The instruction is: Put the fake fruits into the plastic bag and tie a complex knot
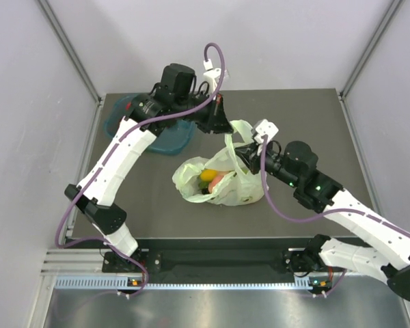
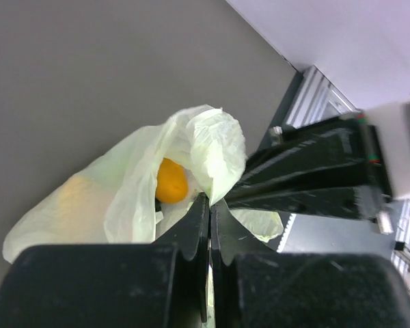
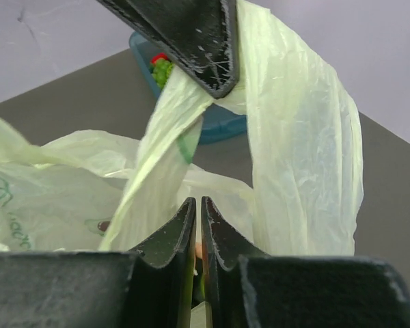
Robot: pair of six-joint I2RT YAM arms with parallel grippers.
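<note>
The pale green plastic bag lies at the table's middle with yellow, peach and green fake fruits inside. My left gripper is shut on a bag handle and holds it up above the bag. The left wrist view shows its jaws pinching film, with an orange fruit in the bag below. My right gripper is shut just under the left one. In the right wrist view its tips are closed between two handle strips, with no film seen between them. No knot shows.
A teal tray stands at the back left, behind the left arm, and holds a red and a green fruit. Grey side walls enclose the table. The right gripper's black fingers cross the left wrist view.
</note>
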